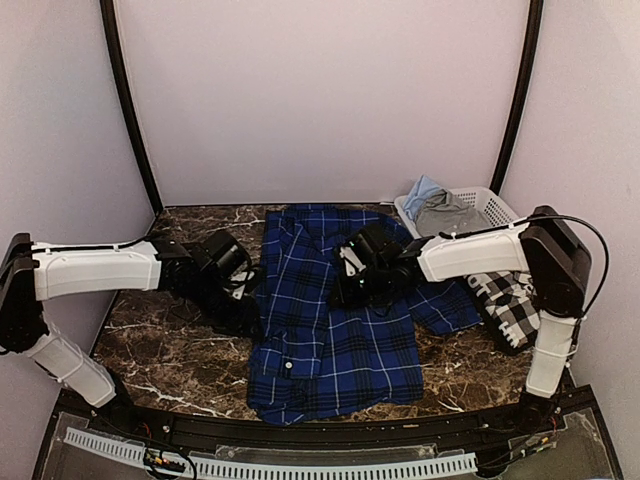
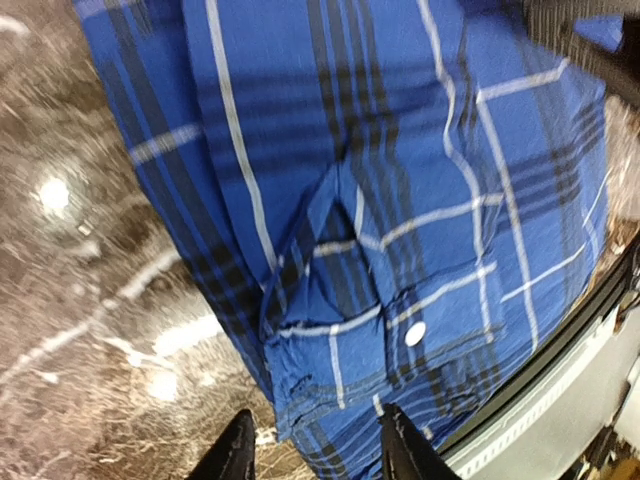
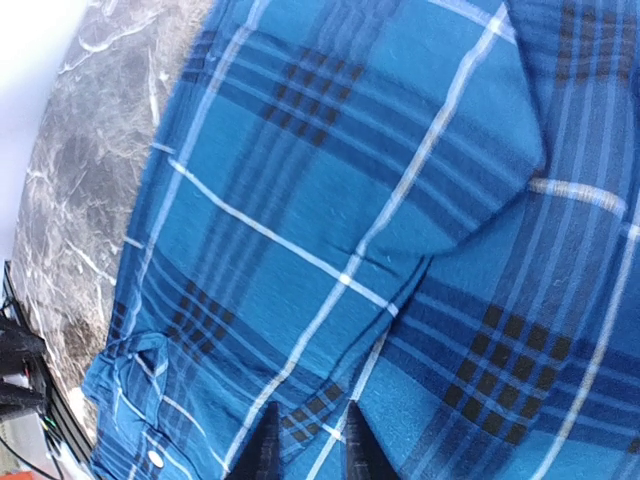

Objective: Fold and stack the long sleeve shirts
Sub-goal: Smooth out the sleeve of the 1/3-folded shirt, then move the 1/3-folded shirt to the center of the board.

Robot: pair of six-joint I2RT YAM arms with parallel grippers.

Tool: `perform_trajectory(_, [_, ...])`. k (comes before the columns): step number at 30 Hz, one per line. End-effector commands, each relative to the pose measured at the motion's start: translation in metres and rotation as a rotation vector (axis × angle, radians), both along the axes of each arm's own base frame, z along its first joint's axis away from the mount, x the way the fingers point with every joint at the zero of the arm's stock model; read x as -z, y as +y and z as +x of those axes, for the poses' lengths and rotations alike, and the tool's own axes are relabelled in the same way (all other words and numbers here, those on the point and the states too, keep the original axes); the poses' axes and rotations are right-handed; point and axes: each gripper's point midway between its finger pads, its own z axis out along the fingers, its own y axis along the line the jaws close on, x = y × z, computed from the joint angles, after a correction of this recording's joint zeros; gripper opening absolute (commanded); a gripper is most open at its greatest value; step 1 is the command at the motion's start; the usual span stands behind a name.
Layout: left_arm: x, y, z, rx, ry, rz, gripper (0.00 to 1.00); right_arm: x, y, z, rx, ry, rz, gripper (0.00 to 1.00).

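Marble tabletop (image 1: pixel 150 350) is carrying both shirts. My left tool (image 2: pixel 315 415) is hanging, fingers apart, over the left edge of the blue plaid shirt (image 1: pixel 335 320), which is lying spread mid-tabletop. My right tool (image 3: pixel 312 410) is hovering above it, fingers narrowly apart. The black-and-white check shirt (image 1: pixel 510 300) is lying folded far right.

Blue plaid shirt (image 3: pixel 380 200) covers the marble table (image 3: pixel 90 200) beneath narrowly parted jaws.

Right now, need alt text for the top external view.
A royal blue plaid shirt lies spread on a dark marble table, with the left arm at its left edge and the right arm reaching over its middle. A black-and-white check shirt lies at the right, near a white basket of clothes.
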Motion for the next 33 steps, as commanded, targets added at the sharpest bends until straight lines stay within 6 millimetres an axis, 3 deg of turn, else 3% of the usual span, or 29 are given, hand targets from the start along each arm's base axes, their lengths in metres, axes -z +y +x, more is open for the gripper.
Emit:
perform_trajectory(1, [-0.023,0.020,0.035,-0.158,-0.113,0.001,0.42,-0.031,0.000,0.006,-0.001,-0.102,0.031,0.26])
perform_trajectory(4, [-0.014,0.029,0.051,-0.216,-0.121,-0.008,0.42,-0.040,-0.003,0.009,0.011,-0.144,0.039,0.31])
perform_trajectory(7, [-0.004,0.033,0.079,-0.274,-0.137,-0.044,0.42,-0.046,-0.003,0.011,0.014,-0.163,0.047,0.33])
perform_trajectory(13, [0.013,0.011,0.119,-0.274,-0.119,-0.109,0.39,-0.054,-0.009,0.014,0.031,-0.190,0.040,0.35])
perform_trajectory(17, [0.040,0.007,0.120,-0.275,-0.054,-0.084,0.33,-0.063,-0.024,0.019,0.069,-0.229,0.027,0.37])
perform_trajectory(22, [0.057,0.007,0.113,-0.281,-0.009,-0.082,0.24,-0.078,-0.047,0.030,0.140,-0.292,0.029,0.40])
perform_trajectory(27, [0.067,0.011,0.108,-0.283,0.006,-0.059,0.04,-0.101,-0.061,0.043,0.205,-0.365,0.037,0.47])
perform_trajectory(30, [0.070,0.024,0.105,-0.296,-0.005,-0.004,0.00,-0.115,-0.066,0.048,0.239,-0.408,0.046,0.59])
perform_trajectory(33, [0.071,0.043,0.104,-0.324,-0.022,0.039,0.00,-0.129,-0.073,0.053,0.281,-0.449,0.043,0.78])
